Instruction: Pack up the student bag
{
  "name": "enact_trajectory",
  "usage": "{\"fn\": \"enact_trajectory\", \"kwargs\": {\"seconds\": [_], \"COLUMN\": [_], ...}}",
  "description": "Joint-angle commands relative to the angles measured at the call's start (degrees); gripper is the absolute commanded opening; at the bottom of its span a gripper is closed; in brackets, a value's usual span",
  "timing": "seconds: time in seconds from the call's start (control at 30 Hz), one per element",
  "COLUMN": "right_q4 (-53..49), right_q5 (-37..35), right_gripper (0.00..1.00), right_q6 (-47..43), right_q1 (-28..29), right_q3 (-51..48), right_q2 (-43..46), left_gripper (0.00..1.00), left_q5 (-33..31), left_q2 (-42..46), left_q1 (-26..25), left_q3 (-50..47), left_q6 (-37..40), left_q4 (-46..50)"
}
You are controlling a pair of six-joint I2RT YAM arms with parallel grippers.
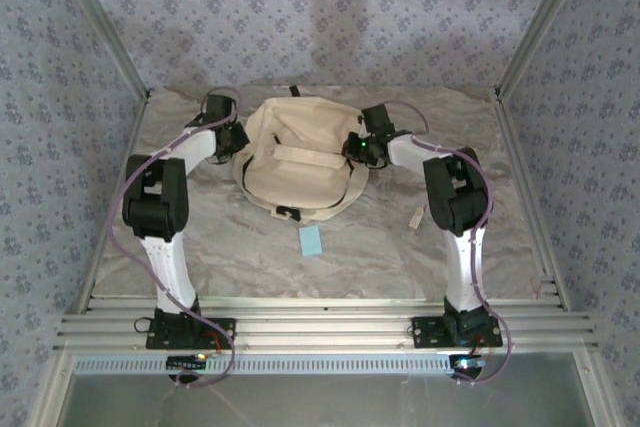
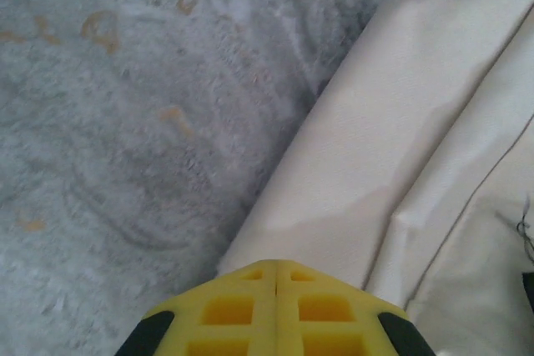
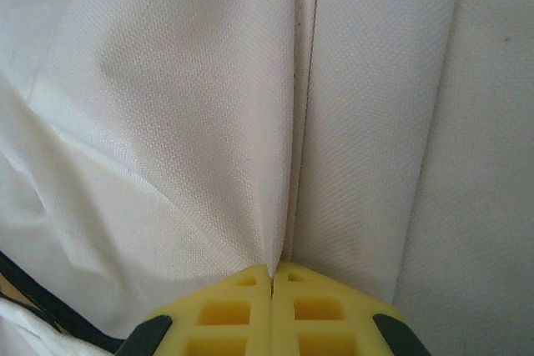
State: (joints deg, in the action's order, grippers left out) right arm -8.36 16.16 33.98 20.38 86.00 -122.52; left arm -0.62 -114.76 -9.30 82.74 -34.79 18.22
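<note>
Far middle of the worktop: student bag [image 1: 300, 162], a slumped, rounded sack of cream-beige woven cloth lying flat, with black zip lines and a flat pocket band across its front.
Worktop [image 1: 200, 247]: covered by a soft, napped grey sheet with marbled swirls and tan flecks.
Left claw [image 1: 238, 137] [image 2: 276, 266]: at the bag's left edge; its yellow gridded fingers [image 2: 242, 310] are pressed together, closed on the bag's cloth, with the tips over the cloth's smooth border where it meets the sheet.
Right claw [image 1: 360, 150] [image 3: 272, 268]: at the bag's right side, closed on a ridge of bag cloth; creases fan out from the tips beside a thin dark seam.
Near the bag's front edge: pale blue card [image 1: 311, 241], rectangular, flat on the sheet.
Toward the right edge: small white piece [image 1: 414, 217], oblong; its material I cannot tell.
</note>
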Motion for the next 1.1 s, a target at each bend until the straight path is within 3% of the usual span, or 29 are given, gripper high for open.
{"fn": "enact_trajectory", "kwargs": {"seconds": [0.0,0.17,0.3,0.37,0.43,0.5,0.53,0.63,0.77,0.83,0.87,0.9,1.07], "right_q4": [-4.2,-6.7,-9.4,-11.4,-14.5,-17.7,-19.9,-24.9,-28.1,-30.6,-31.7,-33.6,-37.1], "right_q5": [-3.3,-2.3,-1.6,-2.3,-3.5,-5.2,-6.4,-11.2,-17.2,-20.6,-22.1,-23.9,-27.4], "right_gripper": [0.0,0.0,0.46,0.54,0.56,0.57,0.59,0.66,0.9,0.96,0.97,0.98,1.0], "right_q6": [-3.0,-6.1,-8.8,-10.0,-11.0,-11.2,-11.3,-11.9,-11.8,-11.0,-10.5,-9.7,-4.0], "right_q1": [-1.2,-1.6,-1.7,-1.8,-2.1,-2.4,-2.6,-3.2,-3.4,-3.6,-3.6,-3.6,-3.6], "right_q3": [5.1,10.3,11.8,11.1,9.2,7.1,5.8,0.7,-8.8,-12.9,-14.2,-15.9,-26.1], "right_q2": [-2.1,-2.7,0.9,4.0,7.9,11.0,12.8,17.8,24.6,27.5,28.5,29.7,35.0], "left_gripper": [0.0,0.0,0.0,0.01,0.21,0.51,0.58,0.65,0.72,0.75,0.88,0.91,0.93], "left_q5": [2.6,7.3,9.8,10.7,10.9,11.0,10.8,10.5,6.9,5.4,4.5,3.5,2.3], "left_q2": [4.4,7.1,10.3,12.1,14.7,17.0,18.0,19.5,20.2,20.8,21.2,21.9,24.6], "left_q1": [-3.2,-7.2,-9.8,-10.7,-11.3,-12.0,-12.3,-12.7,-12.5,-12.2,-12.1,-11.8,-9.9], "left_q3": [-1.3,-5.2,-9.0,-9.6,-9.9,-10.1,-10.1,-10.5,-12.5,-14.0,-15.0,-16.1,-21.9], "left_q6": [1.1,-2.0,-5.0,-5.3,-5.2,-4.9,-4.6,-3.5,-1.8,-0.5,-0.2,0.1,-0.3], "left_q4": [-0.9,-2.8,-5.4,-5.3,-4.9,-4.5,-4.1,-3.0,-0.9,0.1,0.2,0.3,-1.0]}}
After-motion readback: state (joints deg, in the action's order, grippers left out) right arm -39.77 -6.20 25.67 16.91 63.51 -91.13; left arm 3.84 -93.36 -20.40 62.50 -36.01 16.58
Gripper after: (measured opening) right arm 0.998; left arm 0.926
